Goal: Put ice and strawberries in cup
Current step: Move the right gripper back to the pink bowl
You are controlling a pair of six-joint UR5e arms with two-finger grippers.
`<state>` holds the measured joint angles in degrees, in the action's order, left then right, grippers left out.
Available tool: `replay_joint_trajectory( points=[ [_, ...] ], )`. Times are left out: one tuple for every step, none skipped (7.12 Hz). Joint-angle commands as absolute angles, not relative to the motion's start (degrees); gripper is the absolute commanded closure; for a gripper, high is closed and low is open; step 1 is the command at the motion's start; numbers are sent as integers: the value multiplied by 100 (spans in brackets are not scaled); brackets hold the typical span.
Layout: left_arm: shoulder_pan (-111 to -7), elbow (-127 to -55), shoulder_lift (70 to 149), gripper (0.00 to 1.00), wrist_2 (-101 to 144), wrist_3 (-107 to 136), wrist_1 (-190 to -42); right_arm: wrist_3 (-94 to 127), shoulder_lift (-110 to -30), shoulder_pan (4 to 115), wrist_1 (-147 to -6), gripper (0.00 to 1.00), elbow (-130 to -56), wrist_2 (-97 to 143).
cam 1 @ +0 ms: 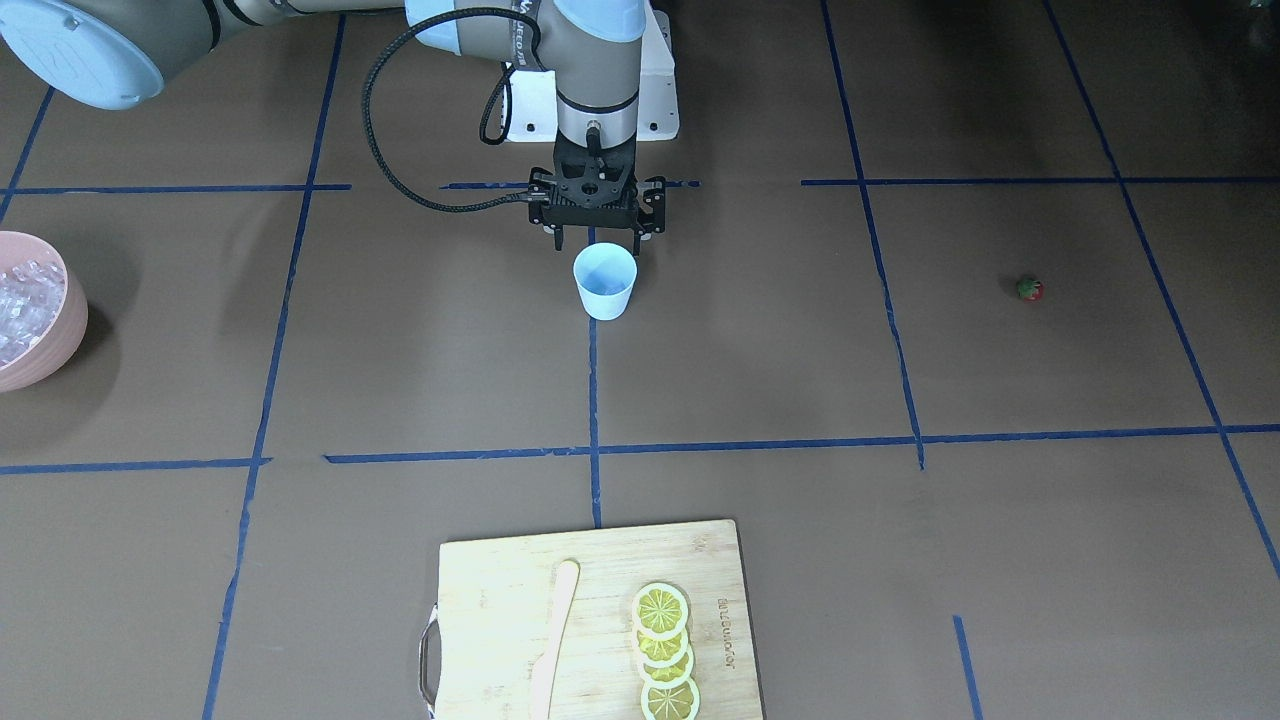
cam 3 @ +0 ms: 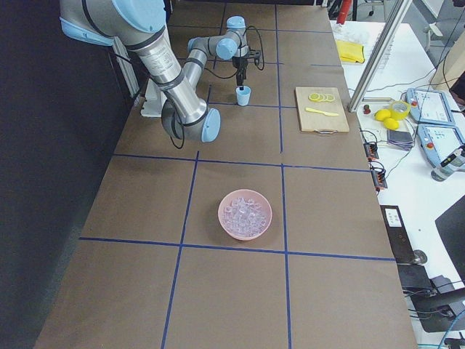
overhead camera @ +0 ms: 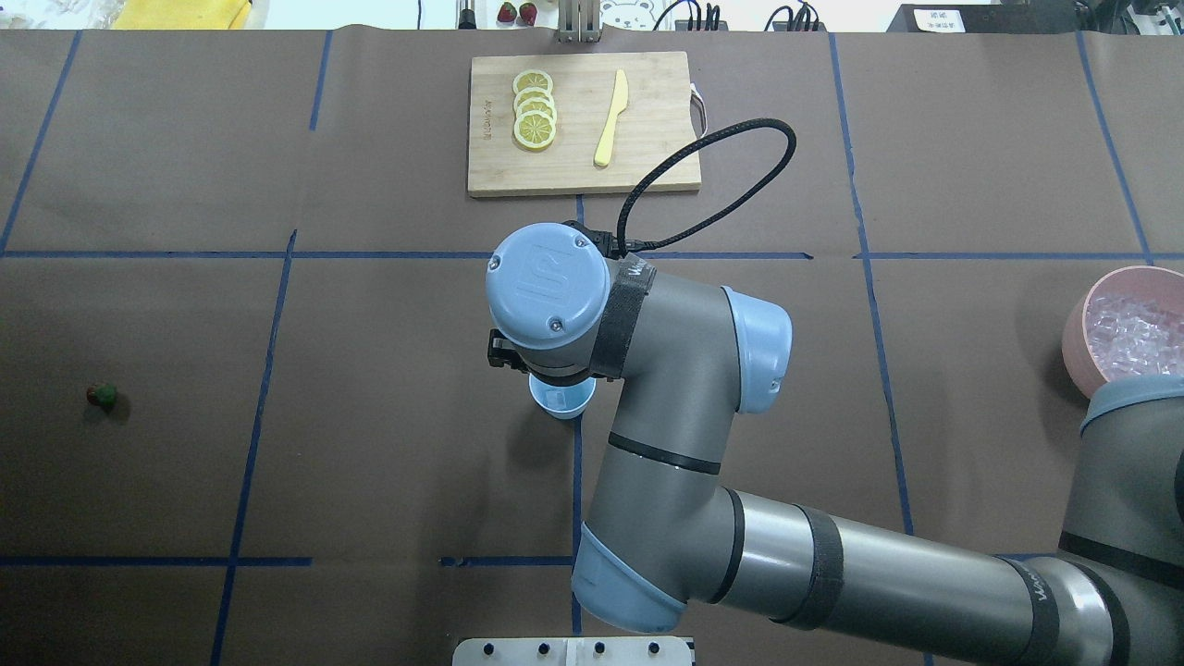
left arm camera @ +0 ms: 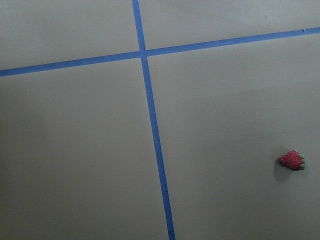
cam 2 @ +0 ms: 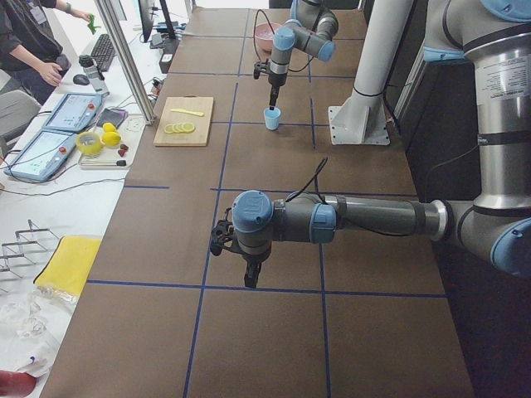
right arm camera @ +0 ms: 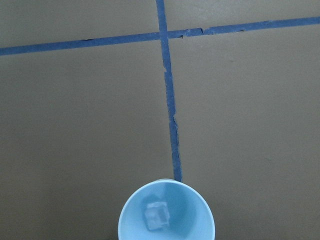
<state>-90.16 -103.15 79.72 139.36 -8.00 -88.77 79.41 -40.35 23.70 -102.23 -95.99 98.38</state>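
Observation:
The pale blue cup [cam 1: 604,282] stands mid-table on a blue tape line. One clear ice cube [right arm camera: 156,216] lies at its bottom. My right gripper [cam 1: 597,244] hangs just above the cup's far rim, open, with nothing between its fingers. More ice [cam 1: 22,300] fills a pink bowl [cam 1: 68,332] at the table's end on my right. A tiny red strawberry [cam 1: 1029,289] with a green top lies alone on the brown paper far to my left; the left wrist view shows the strawberry [left arm camera: 292,160] at its right edge. My left gripper [cam 2: 250,280] shows only in the side view, so I cannot tell its state.
A wooden cutting board [cam 1: 490,600] at the far edge carries several lemon slices [cam 1: 663,650] and a pale wooden knife [cam 1: 555,640]. My right arm's forearm [overhead camera: 684,435] reaches over the table's middle. Blue tape lines grid the brown paper.

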Motion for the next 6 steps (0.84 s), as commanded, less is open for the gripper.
replay_joint_trajectory(
  points=[
    [-9018, -10318, 7972, 0, 13939, -800, -8877, 7937, -4034, 2591, -10195, 0, -9737, 9879],
    [-9018, -10310, 7972, 0, 13931, -800, -8877, 7797, -4330, 2897, -10108, 0, -10078, 10114],
    [-9009, -10318, 7972, 0, 13939, -800, -8886, 7230, -4933, 3187, -9655, 0, -10594, 10273],
    [-9017, -10318, 7972, 0, 13931, -800, -8886, 6755, -5575, 3530, -9494, 0, -10982, 10570],
    [-9018, -10318, 7972, 0, 13931, -800, -8886, 5950, -6120, 3977, -9492, 0, -11230, 11017],
    [-9018, -10318, 7972, 0, 13939, -800, -8886, 5167, -6752, 4321, -9492, 0, -11502, 11291]
  ],
)
